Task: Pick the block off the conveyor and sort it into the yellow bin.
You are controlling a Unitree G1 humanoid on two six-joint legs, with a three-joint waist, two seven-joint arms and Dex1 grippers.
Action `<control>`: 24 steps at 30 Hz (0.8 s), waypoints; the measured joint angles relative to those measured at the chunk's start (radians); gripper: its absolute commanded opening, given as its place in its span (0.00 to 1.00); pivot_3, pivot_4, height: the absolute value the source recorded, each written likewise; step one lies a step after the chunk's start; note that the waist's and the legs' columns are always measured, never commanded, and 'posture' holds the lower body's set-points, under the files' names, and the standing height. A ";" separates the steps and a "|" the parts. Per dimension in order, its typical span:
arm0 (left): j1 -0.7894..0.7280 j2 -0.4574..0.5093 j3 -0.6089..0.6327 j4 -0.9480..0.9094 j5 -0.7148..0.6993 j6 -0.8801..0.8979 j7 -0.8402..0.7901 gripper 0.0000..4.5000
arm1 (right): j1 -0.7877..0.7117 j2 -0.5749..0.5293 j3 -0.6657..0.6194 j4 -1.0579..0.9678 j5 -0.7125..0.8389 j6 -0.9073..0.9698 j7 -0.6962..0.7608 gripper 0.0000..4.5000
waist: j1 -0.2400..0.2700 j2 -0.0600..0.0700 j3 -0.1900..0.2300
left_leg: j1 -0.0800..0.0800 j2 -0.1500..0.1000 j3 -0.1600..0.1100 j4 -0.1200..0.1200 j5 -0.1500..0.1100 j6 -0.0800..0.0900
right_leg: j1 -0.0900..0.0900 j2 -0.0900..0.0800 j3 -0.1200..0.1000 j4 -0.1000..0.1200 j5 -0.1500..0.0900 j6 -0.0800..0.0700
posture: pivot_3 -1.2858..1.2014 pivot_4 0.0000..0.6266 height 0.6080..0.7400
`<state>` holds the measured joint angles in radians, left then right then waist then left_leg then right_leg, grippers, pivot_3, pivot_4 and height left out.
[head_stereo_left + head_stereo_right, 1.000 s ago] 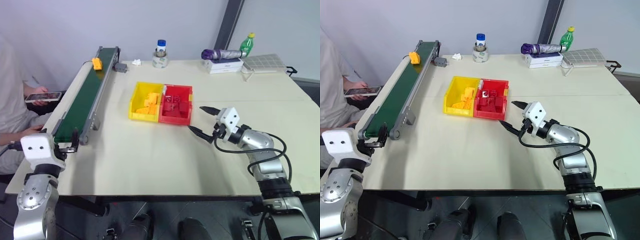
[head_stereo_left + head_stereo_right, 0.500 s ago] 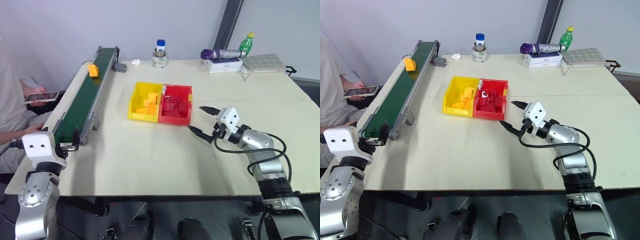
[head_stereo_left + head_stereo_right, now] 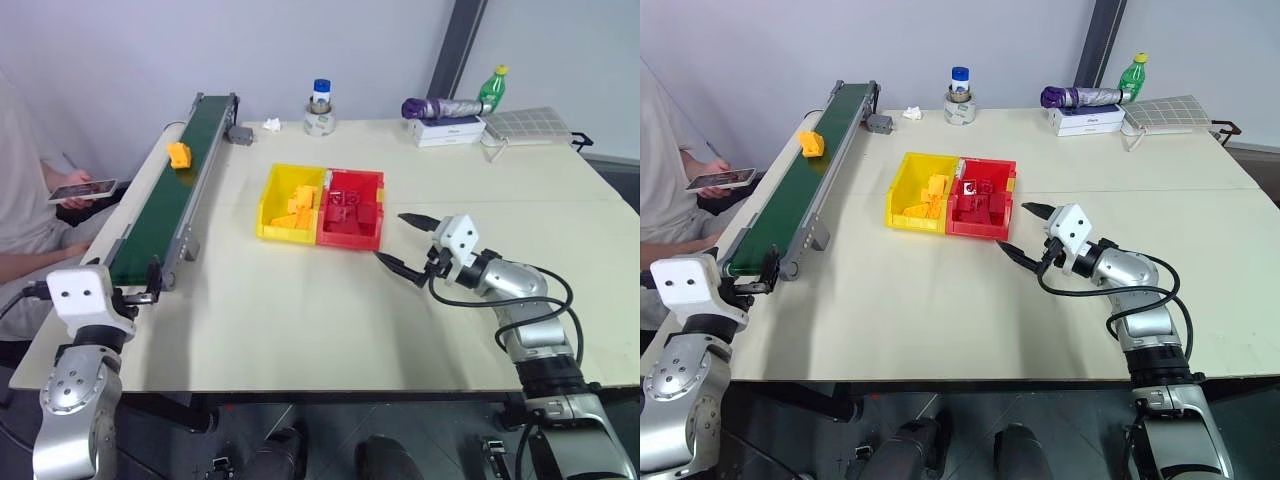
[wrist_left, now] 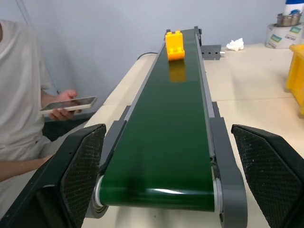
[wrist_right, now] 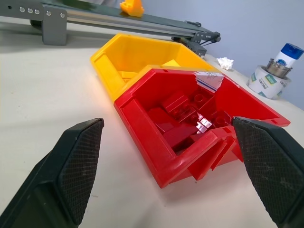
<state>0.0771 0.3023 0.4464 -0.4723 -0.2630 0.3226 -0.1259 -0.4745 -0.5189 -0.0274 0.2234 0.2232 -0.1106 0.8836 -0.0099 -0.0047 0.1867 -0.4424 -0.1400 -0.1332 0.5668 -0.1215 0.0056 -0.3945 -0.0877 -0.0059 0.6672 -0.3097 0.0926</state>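
A small yellow-orange block (image 3: 178, 154) rides on the dark green belt of the conveyor (image 3: 160, 212), toward its far end. At the belt's near end my left gripper (image 3: 140, 291) is open, its fingers spread either side of the belt; the block (image 4: 175, 45) lies far ahead of them. The yellow bin (image 3: 266, 216) stands mid-table, joined to a red one, with several yellow pieces inside. To the right of the bins my right gripper (image 3: 392, 237) hovers open and empty, facing the red bin's corner.
The red bin (image 3: 348, 241) holds several red blocks. A person sits left of the conveyor holding a phone (image 3: 80, 190). At the table's back stand a tape roll with a small bottle (image 3: 321, 116), a purple umbrella (image 3: 440, 106) and a green bottle (image 3: 492, 88).
The block has travelled along the belt toward the near end and my left gripper. Both arms have stayed where they were.
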 measured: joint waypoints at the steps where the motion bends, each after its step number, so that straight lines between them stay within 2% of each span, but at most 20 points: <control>1: 0.000 0.000 0.000 0.000 -0.001 0.000 0.000 0.99 | 0.000 0.000 0.000 0.000 0.000 0.000 0.000 1.00 | 0.000 0.000 0.000 | 0.000 0.000 0.000 0.000 0.000 0.000 | 0.000 0.000 0.000 0.000 0.000 0.000 | 0.52 0.24 1.00; 17: -0.064 0.005 0.002 0.034 -0.034 0.040 0.001 0.99 | 0.000 0.001 0.000 0.000 0.000 -0.003 0.001 1.00 | 0.000 0.000 0.000 | 0.000 0.000 0.000 0.000 0.000 0.000 | 0.000 0.000 0.000 0.000 0.000 0.000 | 0.52 0.24 1.00; 24: -0.267 0.082 0.010 0.125 -0.077 0.167 0.028 0.99 | -0.001 0.009 0.001 -0.001 -0.001 -0.004 0.000 1.00 | 0.002 0.000 0.000 | 0.000 0.000 0.000 0.000 0.000 0.000 | 0.000 0.001 0.000 0.000 0.001 0.003 | 0.52 0.24 1.00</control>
<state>-0.1896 0.3845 0.4561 -0.3474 -0.3397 0.4891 -0.0983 -0.4752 -0.5101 -0.0265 0.2226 0.2218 -0.1149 0.8839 -0.0082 -0.0048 0.1867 -0.4424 -0.1400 -0.1337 0.5672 -0.1214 0.0055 -0.3946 -0.0872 -0.0063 0.6675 -0.3082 0.0953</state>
